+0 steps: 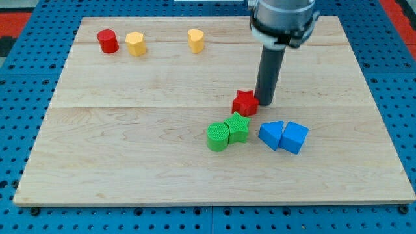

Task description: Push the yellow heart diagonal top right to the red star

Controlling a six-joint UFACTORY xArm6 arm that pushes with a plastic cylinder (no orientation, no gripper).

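Observation:
The yellow heart stands near the view's top, left of centre. The red star lies near the middle of the board. My tip rests just to the right of the red star, touching or nearly touching it. The yellow heart is far up and to the left of both the star and my tip.
A red cylinder and a yellow hexagon block stand at the top left. A green cylinder and a green star sit just below the red star. Two blue blocks lie to the lower right.

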